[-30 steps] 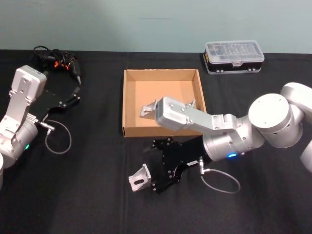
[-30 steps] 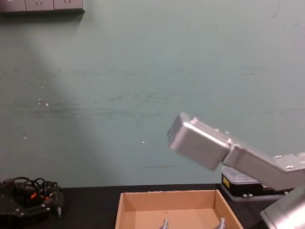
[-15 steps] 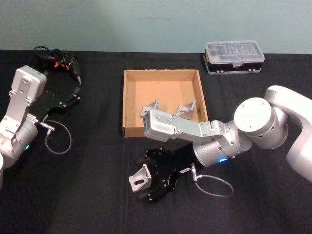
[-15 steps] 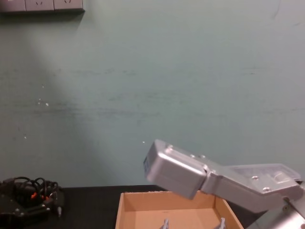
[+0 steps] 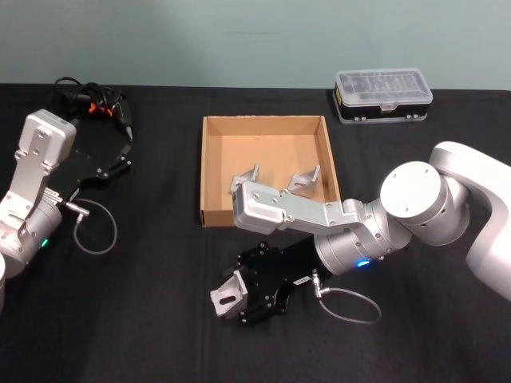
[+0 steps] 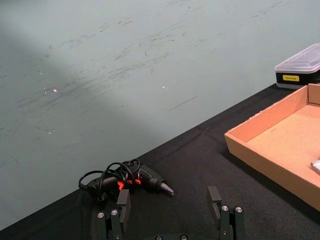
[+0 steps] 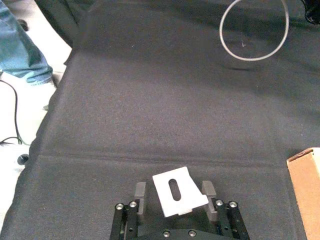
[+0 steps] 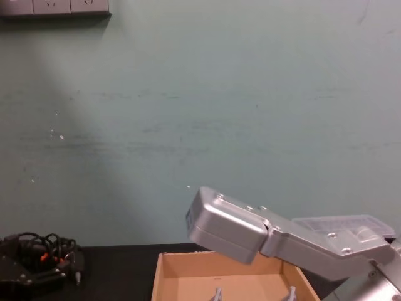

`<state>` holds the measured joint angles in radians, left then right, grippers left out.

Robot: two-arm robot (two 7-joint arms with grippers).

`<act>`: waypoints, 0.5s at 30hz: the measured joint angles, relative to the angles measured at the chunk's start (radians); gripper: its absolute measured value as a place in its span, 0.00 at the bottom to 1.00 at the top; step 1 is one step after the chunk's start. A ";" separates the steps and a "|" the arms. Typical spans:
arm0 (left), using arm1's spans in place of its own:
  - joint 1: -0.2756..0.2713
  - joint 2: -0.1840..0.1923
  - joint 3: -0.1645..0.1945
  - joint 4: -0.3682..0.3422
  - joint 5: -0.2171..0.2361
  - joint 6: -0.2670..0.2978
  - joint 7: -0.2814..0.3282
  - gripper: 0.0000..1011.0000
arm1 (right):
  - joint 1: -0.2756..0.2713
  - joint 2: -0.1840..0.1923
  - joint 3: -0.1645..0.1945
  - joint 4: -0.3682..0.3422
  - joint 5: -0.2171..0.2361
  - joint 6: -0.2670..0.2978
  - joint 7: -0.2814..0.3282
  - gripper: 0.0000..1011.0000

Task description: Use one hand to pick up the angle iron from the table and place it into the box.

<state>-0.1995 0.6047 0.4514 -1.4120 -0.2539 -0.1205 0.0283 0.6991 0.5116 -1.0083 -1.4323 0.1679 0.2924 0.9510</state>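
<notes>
One angle iron [image 5: 227, 294] now between right hand [image 5: 239, 302] fingers.

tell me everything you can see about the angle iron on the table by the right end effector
The small silver-grey bent metal angle iron has a flat face with one oblong slot. It sits on the flat black tabletop, in front of the shallow tan cardboard box. The dark right end effector straddles it, one finger on each side, jaws open; contact cannot be confirmed.
</notes>
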 joint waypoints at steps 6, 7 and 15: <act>0.000 0.000 0.000 0.000 0.000 0.000 0.000 0.99 | -0.002 -0.001 0.007 0.001 0.002 0.000 -0.008 0.54; 0.000 0.000 0.000 0.000 0.000 0.000 0.000 0.99 | -0.002 -0.001 0.008 0.002 0.002 0.000 -0.008 0.51; 0.000 0.000 0.000 0.000 0.000 0.000 0.000 0.99 | -0.003 -0.007 0.012 0.008 0.005 -0.003 -0.014 0.48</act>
<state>-0.1995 0.6047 0.4514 -1.4120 -0.2539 -0.1205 0.0283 0.6964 0.5044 -0.9965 -1.4241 0.1727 0.2899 0.9371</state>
